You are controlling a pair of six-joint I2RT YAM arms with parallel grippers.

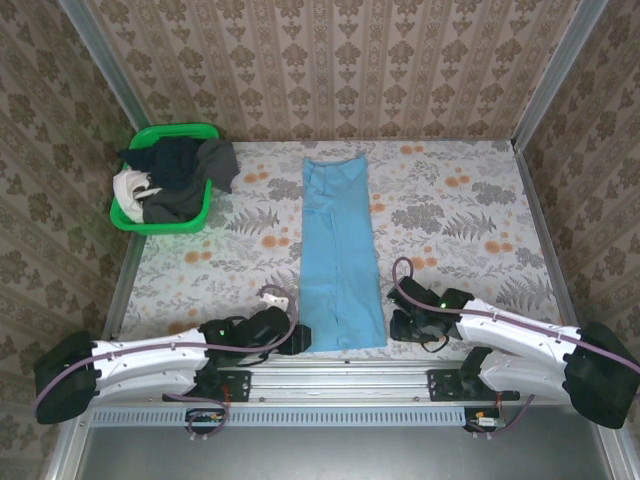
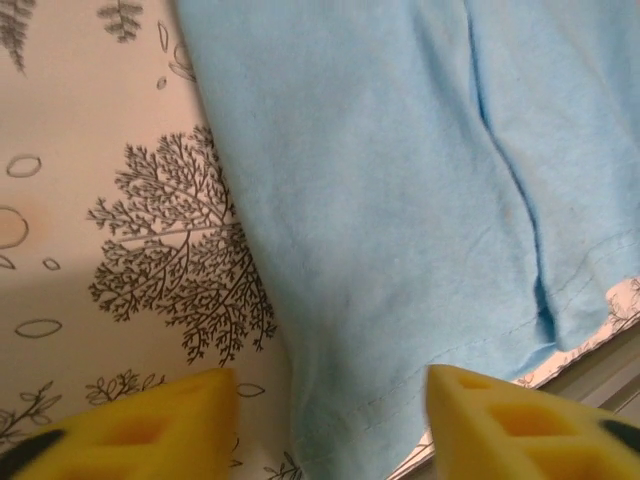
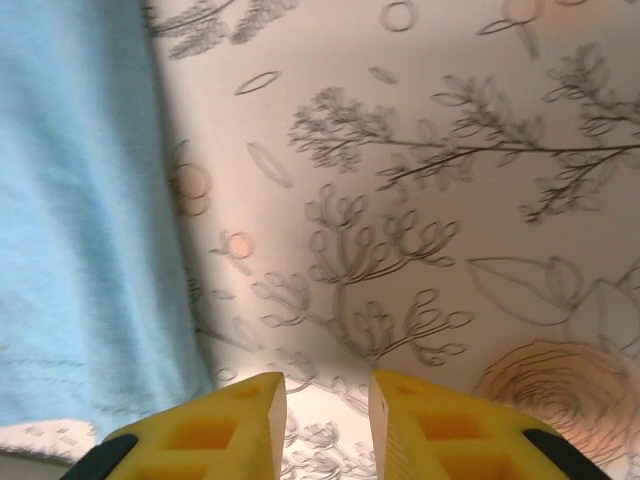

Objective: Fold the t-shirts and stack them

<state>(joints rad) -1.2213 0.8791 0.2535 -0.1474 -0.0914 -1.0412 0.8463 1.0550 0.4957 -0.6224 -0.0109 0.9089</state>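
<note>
Your left gripper [image 2: 330,420] and right gripper [image 3: 327,420] are hanging released, flanking the limp, lightweight light blue cloth t-shirt [image 1: 340,250], likely best pinched at its near hem corners.

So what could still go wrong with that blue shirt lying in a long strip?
1. The blue shirt has its near hem right at the table edge, so a clumsy grab might drag it over.
2. The right gripper hovers over bare tabletop beside the cloth and may close on nothing.
3. Lifting one corner alone could undo the lengthwise fold.
</note>
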